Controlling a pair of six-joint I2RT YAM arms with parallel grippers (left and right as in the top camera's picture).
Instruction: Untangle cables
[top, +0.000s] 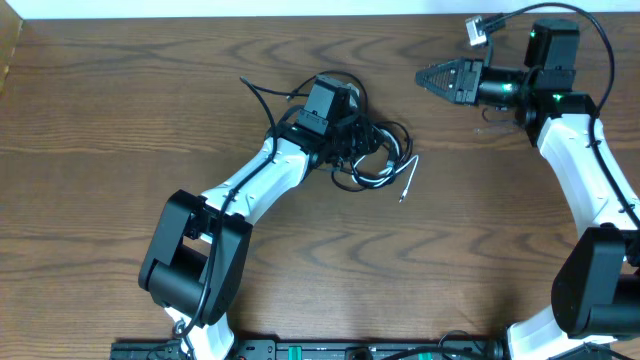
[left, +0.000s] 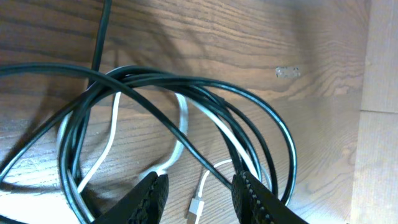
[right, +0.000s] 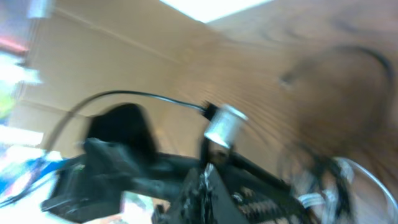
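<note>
**Left hand (left: 200, 200) spread over the cable tangle, right hand (top: 428, 77) pressed together**

The left hand stands low over the bench (left: 261, 37) with its two dark fingers (left: 148, 200) apart. Nothing is pinched between them. A small white plug (left: 195, 209) lies on the wood in the gap between the fingers and touches neither.

The black cable (left: 186, 84) lies in several overlapping loops directly ahead of the left hand. One strand runs diagonally down to the inner edge of the right-side finger. Whether it touches that finger cannot be told. The white cable (left: 180, 134) passes under the black loops, curves down the middle of the bundle and ends at the white plug.

In the overhead view the tangle sits near the middle of the bench, at the tip of the left arm (top: 255, 180). A loose length of white cable trails out of the tangle on its right side, and one black strand reaches away to the upper left.

The right hand is well apart from the tangle, at the far right of the bench, with its tip pointing toward the centre. Its fingers meet in a closed point.

The right wrist view is heavily blurred. It shows the left arm's silvery wrist camera on its black cable just above the fingertips. There is no contact between them
</note>
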